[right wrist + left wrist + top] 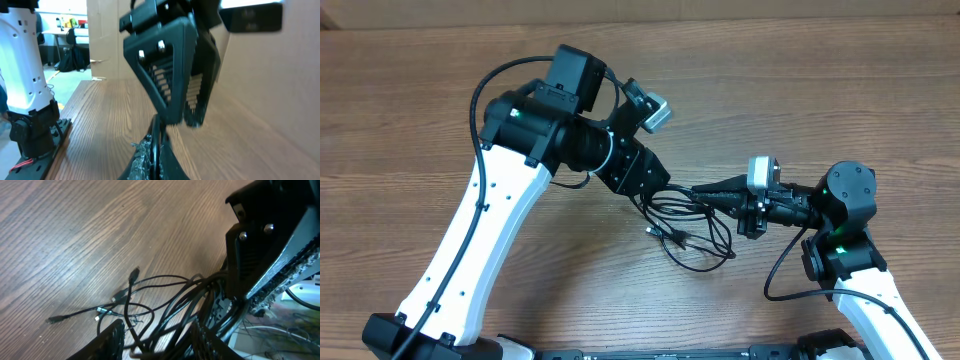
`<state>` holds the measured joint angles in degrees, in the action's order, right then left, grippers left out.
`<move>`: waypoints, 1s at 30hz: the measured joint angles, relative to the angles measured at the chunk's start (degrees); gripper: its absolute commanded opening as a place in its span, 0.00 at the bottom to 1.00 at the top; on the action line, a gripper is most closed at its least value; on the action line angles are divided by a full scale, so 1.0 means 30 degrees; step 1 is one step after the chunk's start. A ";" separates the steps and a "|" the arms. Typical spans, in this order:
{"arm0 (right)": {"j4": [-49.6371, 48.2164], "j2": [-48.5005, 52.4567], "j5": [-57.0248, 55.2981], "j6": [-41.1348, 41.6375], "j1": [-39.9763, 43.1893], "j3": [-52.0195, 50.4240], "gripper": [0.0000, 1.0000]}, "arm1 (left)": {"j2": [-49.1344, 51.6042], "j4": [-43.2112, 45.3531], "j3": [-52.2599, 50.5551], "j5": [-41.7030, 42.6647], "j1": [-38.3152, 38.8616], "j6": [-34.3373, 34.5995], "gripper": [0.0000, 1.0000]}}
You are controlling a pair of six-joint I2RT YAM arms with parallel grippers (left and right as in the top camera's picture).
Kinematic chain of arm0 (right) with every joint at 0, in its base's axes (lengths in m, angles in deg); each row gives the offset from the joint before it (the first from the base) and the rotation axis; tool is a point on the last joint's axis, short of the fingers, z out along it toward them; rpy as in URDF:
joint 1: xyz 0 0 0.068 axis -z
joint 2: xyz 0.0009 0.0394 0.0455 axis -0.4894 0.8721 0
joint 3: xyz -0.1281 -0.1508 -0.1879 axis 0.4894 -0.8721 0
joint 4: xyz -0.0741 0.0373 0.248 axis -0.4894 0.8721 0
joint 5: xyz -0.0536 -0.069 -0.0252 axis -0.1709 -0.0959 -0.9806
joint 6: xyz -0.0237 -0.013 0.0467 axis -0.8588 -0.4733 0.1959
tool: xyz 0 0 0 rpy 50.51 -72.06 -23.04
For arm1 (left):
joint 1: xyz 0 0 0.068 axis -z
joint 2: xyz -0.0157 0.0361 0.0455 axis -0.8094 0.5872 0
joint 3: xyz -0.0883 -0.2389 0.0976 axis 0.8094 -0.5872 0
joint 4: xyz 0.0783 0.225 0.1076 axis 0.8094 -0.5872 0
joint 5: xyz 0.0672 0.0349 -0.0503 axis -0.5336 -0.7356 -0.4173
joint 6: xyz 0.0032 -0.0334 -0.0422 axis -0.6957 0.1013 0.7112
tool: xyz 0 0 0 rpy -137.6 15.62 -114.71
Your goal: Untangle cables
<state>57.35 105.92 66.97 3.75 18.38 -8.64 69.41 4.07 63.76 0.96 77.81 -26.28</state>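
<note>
Two grippers meet tip to tip over a brown wood-grain table (440, 120), with the tangle of thin black flexible cables (690, 228) with small plug ends hanging just under that meeting point. The right gripper (702, 190), black with ribbed pads, has its fingers pressed together on a few strands of the cables; its wrist view shows one strand running straight up out of the pinch toward the other arm. The left gripper (160, 341), black with triangular fingers, has its fingers parted. Several strands cross the gap between them, but none looks clamped, so I read it as not gripping. Key relation: the tight strands run along the line from the right gripper's tip to the left gripper's gap, so their long axis is about in line with the right gripper's fingers. The slack loops fall off to one side of that line, hanging above the table and toward the robot bases. Loose plug ends, one silver-tipped (100, 311), hang in the air ahead of the left gripper's fingertips, apart from the held bundle. Judgement: the left gripper is nearer the free ends and loops, so it is likely the one to close on a strand and pull away from the right gripper's pinch. The risk is that it drags the whole knot instead.
</note>
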 measured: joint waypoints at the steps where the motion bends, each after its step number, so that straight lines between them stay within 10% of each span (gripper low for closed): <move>1: -0.0415 0.0000 0.0066 0.0146 0.0000 0.0000 0.04 | 0.0000 0.0007 0.0000 0.0000 0.0131 0.0000 0.45; 17: -0.4379 -0.0007 0.0459 0.3089 0.0000 -0.0015 0.04 | 0.0000 0.0044 0.0007 0.0051 0.0838 0.0000 0.47; 21: -0.3869 -0.0007 0.0495 0.3257 0.0000 -0.0015 0.04 | 0.0000 -0.0007 0.0007 0.1399 0.0831 -0.0029 0.72; 30: -0.3934 -0.0342 0.0823 0.3315 0.0000 0.0015 0.04 | 0.0430 -0.0568 0.0015 0.5224 -0.0146 -0.0066 0.84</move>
<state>45.54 104.89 69.44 13.69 18.38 -8.59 70.70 2.36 63.81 16.63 77.37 -26.47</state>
